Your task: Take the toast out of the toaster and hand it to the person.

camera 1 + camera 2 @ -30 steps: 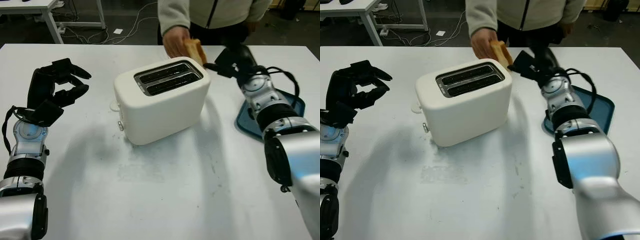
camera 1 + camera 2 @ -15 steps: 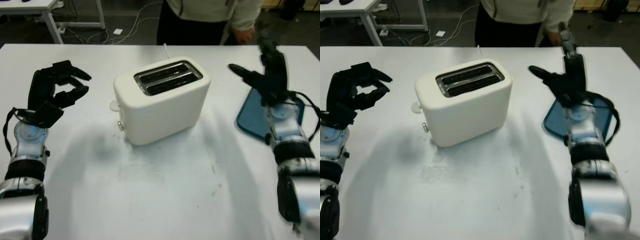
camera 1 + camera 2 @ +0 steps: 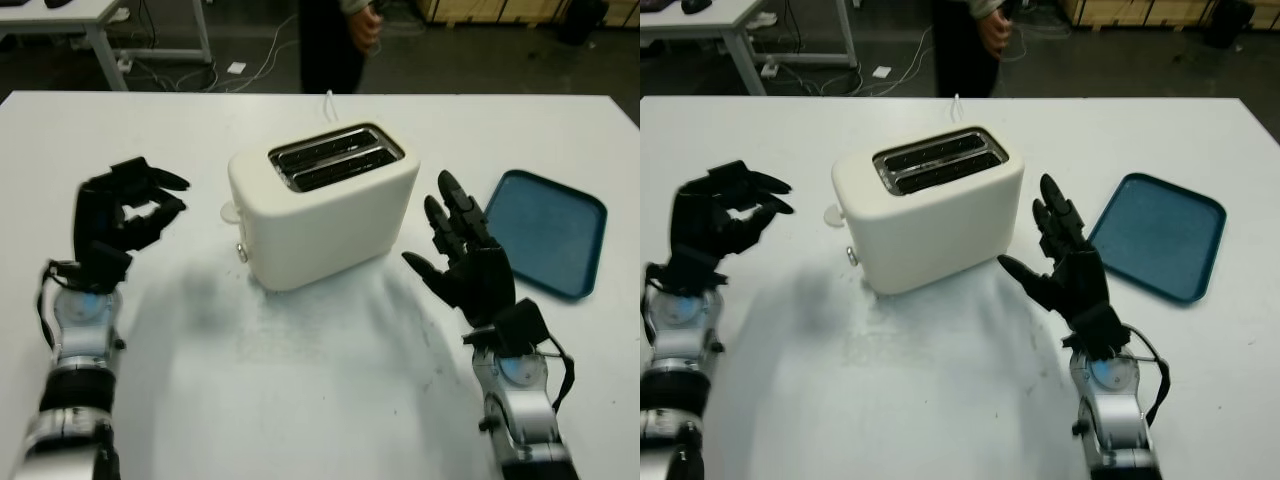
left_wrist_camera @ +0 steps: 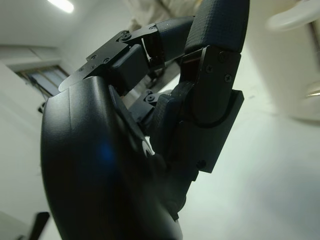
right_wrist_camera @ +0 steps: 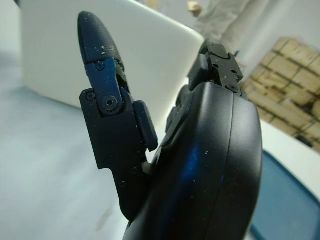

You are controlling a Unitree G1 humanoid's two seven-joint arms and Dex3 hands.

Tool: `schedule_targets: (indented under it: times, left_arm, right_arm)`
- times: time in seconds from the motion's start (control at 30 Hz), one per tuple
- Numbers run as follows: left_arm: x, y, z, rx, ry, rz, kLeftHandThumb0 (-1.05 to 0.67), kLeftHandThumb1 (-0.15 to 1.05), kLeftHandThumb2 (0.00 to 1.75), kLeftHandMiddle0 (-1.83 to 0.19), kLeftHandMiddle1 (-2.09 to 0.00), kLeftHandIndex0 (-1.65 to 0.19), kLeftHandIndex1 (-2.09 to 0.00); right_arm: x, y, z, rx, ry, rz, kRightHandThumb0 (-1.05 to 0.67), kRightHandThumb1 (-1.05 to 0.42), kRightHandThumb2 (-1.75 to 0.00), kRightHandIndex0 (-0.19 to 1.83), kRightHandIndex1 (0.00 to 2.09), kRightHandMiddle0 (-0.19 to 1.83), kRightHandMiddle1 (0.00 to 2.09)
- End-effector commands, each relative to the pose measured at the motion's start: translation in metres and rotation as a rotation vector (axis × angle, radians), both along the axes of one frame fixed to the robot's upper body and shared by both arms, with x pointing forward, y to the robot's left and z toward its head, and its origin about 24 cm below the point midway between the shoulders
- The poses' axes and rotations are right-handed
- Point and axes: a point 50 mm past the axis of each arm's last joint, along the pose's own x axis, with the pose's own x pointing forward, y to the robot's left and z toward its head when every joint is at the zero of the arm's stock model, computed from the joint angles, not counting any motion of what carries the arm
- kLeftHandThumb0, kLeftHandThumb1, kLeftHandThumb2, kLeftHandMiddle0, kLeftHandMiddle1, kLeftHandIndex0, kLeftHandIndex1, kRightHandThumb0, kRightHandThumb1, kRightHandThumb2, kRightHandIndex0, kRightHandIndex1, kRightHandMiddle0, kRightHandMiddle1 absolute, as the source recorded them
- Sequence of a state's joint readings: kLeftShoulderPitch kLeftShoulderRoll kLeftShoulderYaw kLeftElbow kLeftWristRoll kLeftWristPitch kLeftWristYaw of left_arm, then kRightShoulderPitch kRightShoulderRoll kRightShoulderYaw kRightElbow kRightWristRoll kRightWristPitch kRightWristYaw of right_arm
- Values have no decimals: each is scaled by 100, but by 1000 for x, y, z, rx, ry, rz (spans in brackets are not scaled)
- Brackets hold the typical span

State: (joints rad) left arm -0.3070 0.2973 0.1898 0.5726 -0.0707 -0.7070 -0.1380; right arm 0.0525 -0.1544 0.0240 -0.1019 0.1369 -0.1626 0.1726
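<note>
Two hands of mine are up over the white desk (image 3: pixel 320 400), both holding nothing. My right hand (image 3: pixel 468 262) stands open, fingers straight, just right of the toaster (image 3: pixel 325 205) and apart from it. My left hand (image 3: pixel 120 215) is raised well to the toaster's left, fingers curled in on themselves. Both toaster slots look dark, no toast in them. Right of it lies a blue tray (image 3: pixel 545 232). Beyond the desk's far edge stands a person (image 3: pixel 335 40).

The left robot hand (image 3: pixel 120 215) is raised with fingers curled; the right robot hand (image 3: pixel 465 260) is raised, open.
</note>
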Motion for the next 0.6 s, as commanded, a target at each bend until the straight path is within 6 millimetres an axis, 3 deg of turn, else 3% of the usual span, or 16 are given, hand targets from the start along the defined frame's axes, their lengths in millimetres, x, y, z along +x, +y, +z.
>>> schedule_targets:
  times: [0.0, 0.23, 0.33, 0.57]
  left_arm:
    - [-7, -5, -11, -23, 32, 3, -105, 91, 2, -108, -74, -103, -57]
    - [-19, -16, -38, -79, 158, -26, -105, 86, 0, -92, -79, -89, -65]
    - [-21, -22, -47, -73, 203, -73, -105, 84, 0, -68, -106, -65, -97]
    - [-22, -25, -44, -96, 190, -75, -105, 85, 0, -36, -145, -33, -140]
  right_arm:
    - [-4, 2, -1, 40, 27, -8, -71, -92, -18, 2, 1, 5, 0]
    - [-8, 1, -10, 71, 68, -80, -68, -92, -24, 4, 2, 6, 1]
    - [-9, 2, -10, 83, 89, -103, -64, -92, -24, 5, 2, 6, 1]
    - [-9, 3, -13, 96, 111, -116, -61, -92, -21, 8, 2, 8, 1]
